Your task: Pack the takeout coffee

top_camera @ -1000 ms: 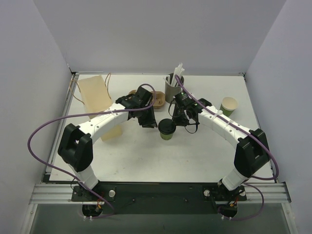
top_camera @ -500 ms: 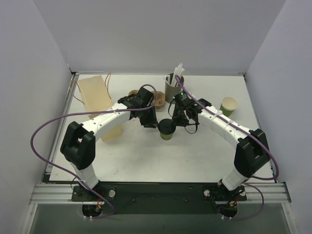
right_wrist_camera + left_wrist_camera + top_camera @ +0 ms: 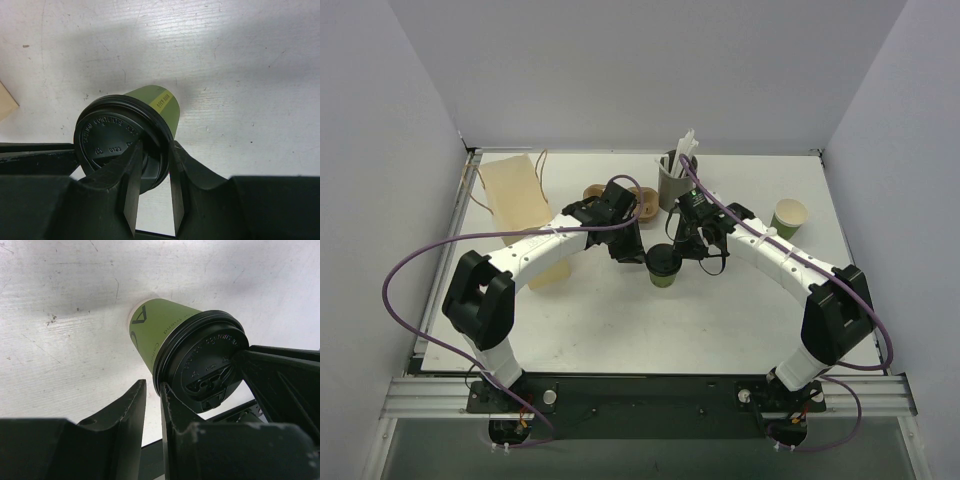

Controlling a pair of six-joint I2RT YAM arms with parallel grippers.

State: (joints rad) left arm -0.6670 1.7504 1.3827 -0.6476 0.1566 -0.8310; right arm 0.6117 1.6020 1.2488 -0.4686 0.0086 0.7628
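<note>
The takeout coffee (image 3: 663, 267), a small green cup with a black lid, stands upright mid-table between my two grippers. My right gripper (image 3: 684, 250) is shut on the lid's rim: in the right wrist view one of its fingers (image 3: 131, 165) lies on the lid (image 3: 105, 132) and the other is outside the rim, beside the green wall (image 3: 162, 106). My left gripper (image 3: 632, 246) is at the cup's left. In the left wrist view its fingers (image 3: 129, 405) are nearly together with nothing between them, and the right one touches the lid's rim (image 3: 210, 360) above the cup wall (image 3: 152, 330).
A tan paper bag (image 3: 515, 192) stands at the back left. A grey cup of white straws (image 3: 673, 180) and brown round pieces (image 3: 644, 204) are just behind the grippers. An open green cup (image 3: 789, 215) stands at the right.
My left gripper has moved a little to the right, up against the cup's lid. The right gripper and the cup have barely moved.
</note>
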